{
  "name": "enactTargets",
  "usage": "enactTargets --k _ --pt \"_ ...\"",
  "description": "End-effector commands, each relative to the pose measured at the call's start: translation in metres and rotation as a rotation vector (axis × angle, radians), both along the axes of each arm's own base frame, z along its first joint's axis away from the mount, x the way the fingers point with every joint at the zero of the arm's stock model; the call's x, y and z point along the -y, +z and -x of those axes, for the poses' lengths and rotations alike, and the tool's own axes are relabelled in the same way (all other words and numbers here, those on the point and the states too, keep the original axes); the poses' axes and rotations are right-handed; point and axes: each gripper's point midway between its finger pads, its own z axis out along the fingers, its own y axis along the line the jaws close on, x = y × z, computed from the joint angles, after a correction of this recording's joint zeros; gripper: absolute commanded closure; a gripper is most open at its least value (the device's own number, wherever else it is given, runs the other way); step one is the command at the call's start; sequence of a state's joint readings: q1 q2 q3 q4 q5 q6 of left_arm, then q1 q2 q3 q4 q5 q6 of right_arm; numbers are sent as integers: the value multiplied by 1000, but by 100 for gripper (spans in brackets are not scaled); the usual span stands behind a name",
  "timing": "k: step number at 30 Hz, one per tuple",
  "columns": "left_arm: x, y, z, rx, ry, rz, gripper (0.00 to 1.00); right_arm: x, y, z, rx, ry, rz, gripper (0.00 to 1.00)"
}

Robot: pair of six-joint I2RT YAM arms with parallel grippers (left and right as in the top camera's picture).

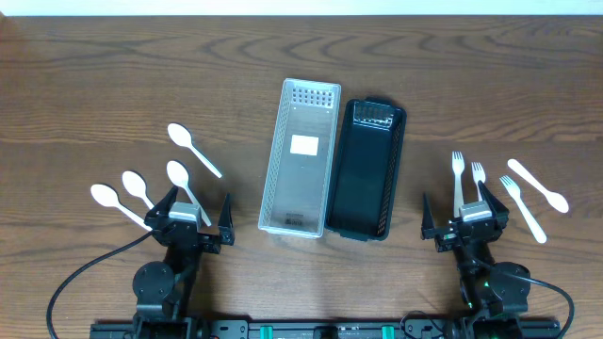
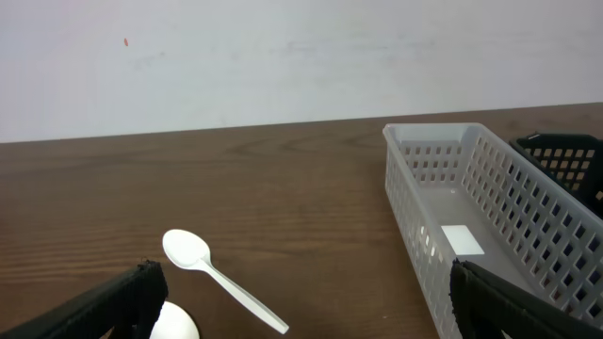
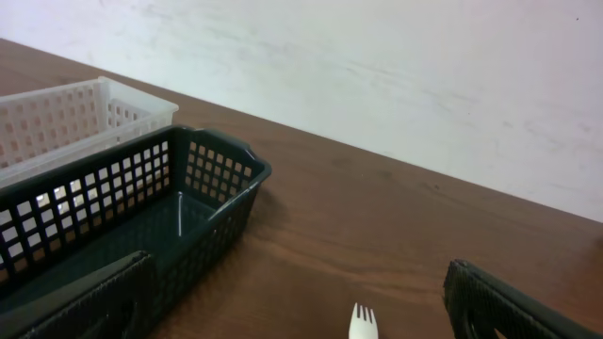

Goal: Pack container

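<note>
A clear white basket (image 1: 300,160) and a black basket (image 1: 367,169) lie side by side at the table's middle; both look empty. Several white spoons (image 1: 193,148) lie at the left. Three white forks (image 1: 458,179) and one spoon (image 1: 539,185) lie at the right. My left gripper (image 1: 188,224) is open and empty, over the handle of the nearest spoon (image 1: 185,188). My right gripper (image 1: 466,224) is open and empty, just in front of the forks. The left wrist view shows a spoon (image 2: 219,276) and the white basket (image 2: 490,217). The right wrist view shows the black basket (image 3: 122,226) and a fork tip (image 3: 363,323).
A white label (image 1: 303,145) lies on the white basket's floor. A pale wall stands behind the table in both wrist views. Bare wood lies beyond the baskets and between them and the cutlery.
</note>
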State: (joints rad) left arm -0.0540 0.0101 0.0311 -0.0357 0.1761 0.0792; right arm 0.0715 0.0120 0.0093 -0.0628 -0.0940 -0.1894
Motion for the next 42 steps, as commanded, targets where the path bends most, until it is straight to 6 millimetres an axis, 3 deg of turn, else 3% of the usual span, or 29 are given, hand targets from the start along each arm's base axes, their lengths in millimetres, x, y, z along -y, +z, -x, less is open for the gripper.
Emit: enactTargets --k 1,7,12,18,24,33,38,42 --pt "-2 -16 0 -39 10 -1 2 -3 -1 1 2 14 5 1" --pt "-2 -15 -1 -35 10 -1 3 -4 -1 1 -5 15 -34 1" --pt "-3 -14 -1 -29 15 -8 2 -3 -1 1 -33 3 -184 1" --pt "0 25 0 48 11 212 2 -3 -2 -1 -78 -9 -307 1" --pt "0 57 0 -88 36 309 2 4 39 -9 -119 -49 -341 1" --pt "0 102 -44 -443 100 271 2 20 69 -50 -468 -171 -328 1" --pt "1 94 -70 -685 122 214 2 24 65 -69 -725 -208 -290 1" --pt "2 63 -87 -804 138 206 2 22 49 -83 -861 -212 -285 1"
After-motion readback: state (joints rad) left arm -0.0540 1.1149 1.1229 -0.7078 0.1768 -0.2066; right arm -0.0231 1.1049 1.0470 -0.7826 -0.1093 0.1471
